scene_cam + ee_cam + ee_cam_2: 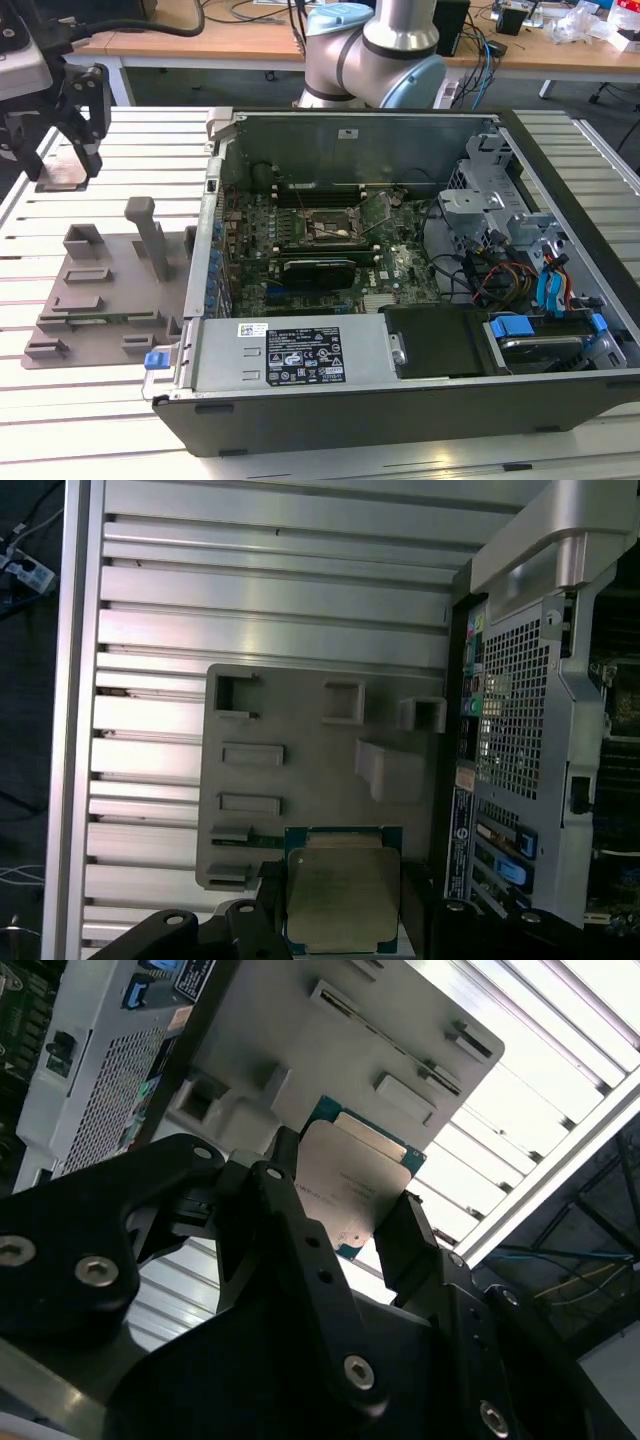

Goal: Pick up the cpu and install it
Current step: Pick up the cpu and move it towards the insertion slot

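Gripper (345, 1210) clenched on the cpu (345, 1165) in both wrist views, over grey tray (300, 725); exterior view adds open computer case (420, 135)

cpu (345, 1185): silver-grey metal lid, dull sheen, green board rim. hand (345, 1222): matt black, shiny metal screws (359, 1370). holder (300, 770): matt grey plastic. surface (250, 610): ribbed bright metal, glossy. computer case (520, 730): bare perforated sheet metal.

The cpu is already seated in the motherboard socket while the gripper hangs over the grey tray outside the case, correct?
Not seated. The cpu is held between the fingers of the gripper, over the grey tray outside the case, as both wrist views show.
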